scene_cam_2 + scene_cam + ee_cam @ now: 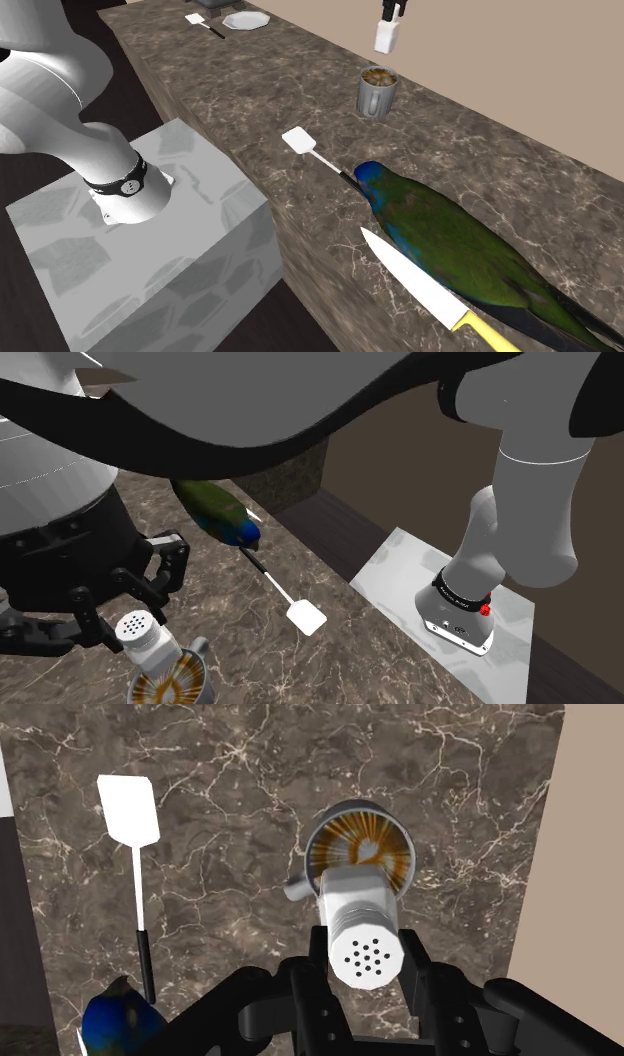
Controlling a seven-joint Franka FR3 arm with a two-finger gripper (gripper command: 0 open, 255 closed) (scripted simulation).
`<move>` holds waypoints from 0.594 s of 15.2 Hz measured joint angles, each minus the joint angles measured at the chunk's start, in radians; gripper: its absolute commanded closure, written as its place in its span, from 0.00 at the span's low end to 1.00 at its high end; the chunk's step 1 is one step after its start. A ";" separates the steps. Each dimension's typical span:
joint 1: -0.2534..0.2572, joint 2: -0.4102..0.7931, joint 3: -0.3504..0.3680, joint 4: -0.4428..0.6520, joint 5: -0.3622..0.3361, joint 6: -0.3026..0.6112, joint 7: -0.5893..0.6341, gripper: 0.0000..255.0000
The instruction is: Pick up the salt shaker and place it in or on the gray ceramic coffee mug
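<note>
With gripper (390, 14) clamped on salt shaker (387, 38) above mug (375, 100), second exterior view's upper middle: centre over rim; lower straight; release once seated.

Kitchen: marble counter (480, 150), spatula (300, 141), knife (425, 285).

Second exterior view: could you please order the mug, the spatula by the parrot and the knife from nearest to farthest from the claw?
1. Mug, under the claw and its salt shaker.
2. Spatula, beside the parrot.
3. Knife, in the foreground.
</note>
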 measured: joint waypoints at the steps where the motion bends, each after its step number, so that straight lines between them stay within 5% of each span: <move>1: -0.001 0.000 0.000 -0.013 0.000 0.013 0.002 1.00; 9: -0.025 -0.009 -0.003 -0.137 0.002 0.126 0.003 1.00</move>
